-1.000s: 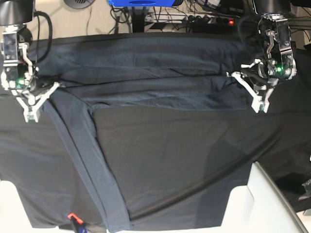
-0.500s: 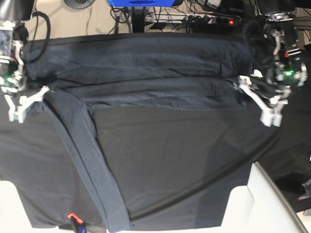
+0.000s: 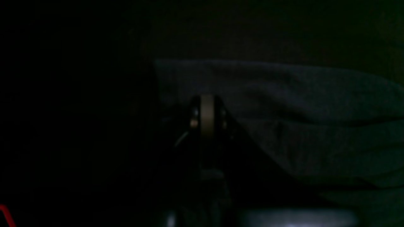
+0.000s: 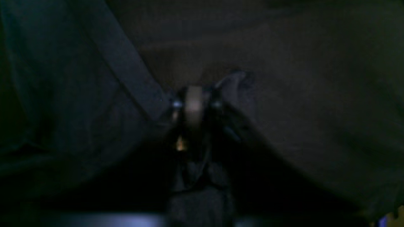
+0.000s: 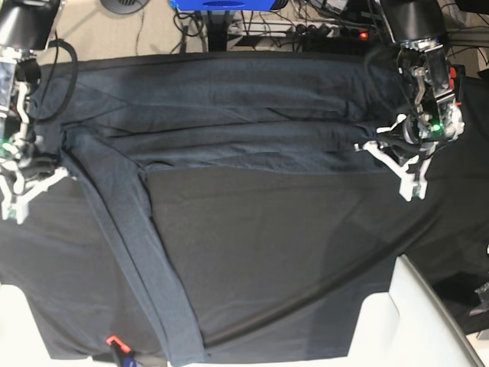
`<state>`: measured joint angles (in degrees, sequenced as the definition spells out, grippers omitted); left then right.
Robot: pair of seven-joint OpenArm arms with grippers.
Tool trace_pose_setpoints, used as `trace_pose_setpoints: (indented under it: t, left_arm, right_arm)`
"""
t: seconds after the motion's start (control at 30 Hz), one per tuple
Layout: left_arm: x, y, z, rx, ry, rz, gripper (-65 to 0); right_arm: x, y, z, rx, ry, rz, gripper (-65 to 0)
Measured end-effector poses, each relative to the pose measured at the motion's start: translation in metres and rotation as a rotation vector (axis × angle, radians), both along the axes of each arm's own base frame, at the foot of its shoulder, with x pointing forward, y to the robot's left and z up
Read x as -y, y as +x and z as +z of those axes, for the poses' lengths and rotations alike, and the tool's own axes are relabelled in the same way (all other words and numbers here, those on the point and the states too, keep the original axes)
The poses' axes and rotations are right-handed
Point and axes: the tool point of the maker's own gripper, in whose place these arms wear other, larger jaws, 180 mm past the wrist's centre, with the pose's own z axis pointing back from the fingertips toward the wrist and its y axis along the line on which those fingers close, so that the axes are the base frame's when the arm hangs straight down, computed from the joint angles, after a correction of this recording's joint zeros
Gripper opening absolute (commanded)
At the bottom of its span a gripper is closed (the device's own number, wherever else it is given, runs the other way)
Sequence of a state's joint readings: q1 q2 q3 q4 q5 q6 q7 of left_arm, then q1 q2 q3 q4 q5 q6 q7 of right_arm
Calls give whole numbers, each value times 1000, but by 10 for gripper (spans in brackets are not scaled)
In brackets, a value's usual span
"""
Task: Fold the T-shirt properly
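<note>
T-shirt (image 5: 229, 115): slate-grey, spread in folds across the upper half of the base view on black table cloth (image 5: 267, 245), one long strip running down toward the lower left. Left gripper (image 5: 397, 164), right of frame at the shirt's edge, jaws closed. Right gripper (image 5: 27, 191), left edge of frame, also closed; cloth pinched or not, cannot tell.

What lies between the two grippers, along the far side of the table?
In the base view, the folded T-shirt spans the whole stretch between the right gripper and the left gripper, lying on the black table cloth. Nothing else shows there.
</note>
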<state>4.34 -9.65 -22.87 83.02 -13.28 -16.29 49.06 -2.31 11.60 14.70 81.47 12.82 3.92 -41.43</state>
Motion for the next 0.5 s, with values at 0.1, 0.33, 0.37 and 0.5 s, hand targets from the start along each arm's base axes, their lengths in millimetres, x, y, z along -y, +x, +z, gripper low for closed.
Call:
trace_pose_setpoints:
  t: [0.1,0.33,0.37,0.5]
  left_arm:
    - [0,2,0,7,1,6,-650]
    - [-1,-4,-15,-27,-23,24,-650]
    - [-2,-6,-18,-37,-23,25,-650]
    - [-4,-6,-25,-28,-15,32,-650]
  right_arm:
    - [-2,3,-16,-36,32,-12,-648]
    - [15,-5,-38,-62,23,-43,-650]
    - [20,-7,-41,-67,16,-47,-650]
    - [33,-11,-47,-65,-4,-59,-650]
